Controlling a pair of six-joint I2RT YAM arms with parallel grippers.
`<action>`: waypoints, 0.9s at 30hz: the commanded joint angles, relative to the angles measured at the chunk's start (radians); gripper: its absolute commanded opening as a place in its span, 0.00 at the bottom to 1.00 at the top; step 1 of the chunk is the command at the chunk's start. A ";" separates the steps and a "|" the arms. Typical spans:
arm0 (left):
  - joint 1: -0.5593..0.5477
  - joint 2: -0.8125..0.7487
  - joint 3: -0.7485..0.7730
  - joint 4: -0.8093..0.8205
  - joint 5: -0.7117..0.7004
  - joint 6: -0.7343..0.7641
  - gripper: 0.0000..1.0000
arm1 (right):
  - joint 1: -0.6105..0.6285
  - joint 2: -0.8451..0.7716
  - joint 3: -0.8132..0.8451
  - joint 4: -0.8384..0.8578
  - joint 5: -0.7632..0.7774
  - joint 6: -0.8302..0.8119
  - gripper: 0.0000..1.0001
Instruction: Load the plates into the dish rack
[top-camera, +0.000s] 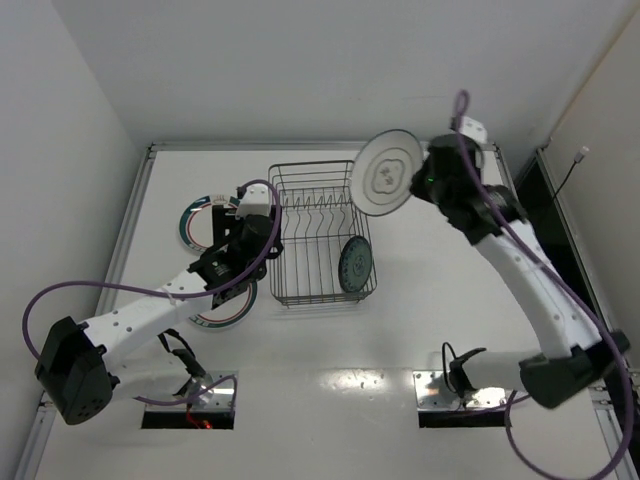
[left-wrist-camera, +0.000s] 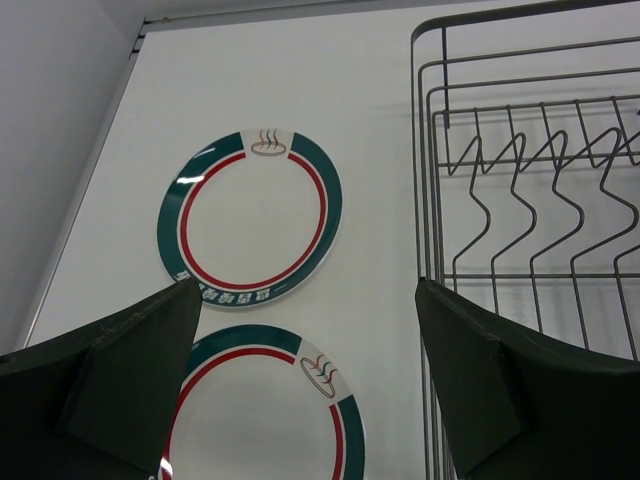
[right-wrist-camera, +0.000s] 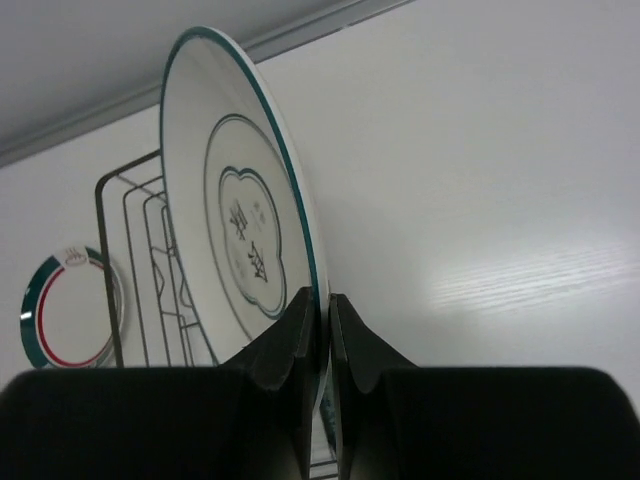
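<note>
Firmly, my right gripper (right-wrist-camera: 320, 306) pinches the thin rim of the glossy large white round plate (right-wrist-camera: 240, 200), held on edge over the dark wire dish rack (top-camera: 318, 232), where a small teal plate (top-camera: 356, 264) leans. My left gripper (left-wrist-camera: 308, 290) gapes empty above a flat green-banded white plate (left-wrist-camera: 250, 220) and its twin (left-wrist-camera: 265, 420) beside the rack.

Four plates and a rack: one plate racked, one held aloft, two lying flat.
The dark metal wire dish rack (top-camera: 315, 301) holds a small teal round plate (top-camera: 355, 265) on edge in its near right corner. The larger white plate with a centre motif (top-camera: 387, 175) hangs tilted over the far right corner, its rim pinched in the right gripper (right-wrist-camera: 320, 300). Left of the rack, the far green-and-red-banded white plate (left-wrist-camera: 250, 220) and the near green-and-red-banded white plate (left-wrist-camera: 265, 410) lie flat, just apart.
</note>
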 joint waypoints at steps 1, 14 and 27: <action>0.007 0.004 0.043 0.016 -0.020 -0.011 0.86 | 0.163 0.190 0.164 -0.010 0.292 0.005 0.00; 0.007 0.004 0.043 0.016 -0.011 -0.011 0.86 | 0.326 0.510 0.422 -0.020 0.551 -0.197 0.00; 0.007 0.004 0.043 0.016 -0.020 -0.011 0.86 | 0.317 0.635 0.431 0.073 0.530 -0.326 0.00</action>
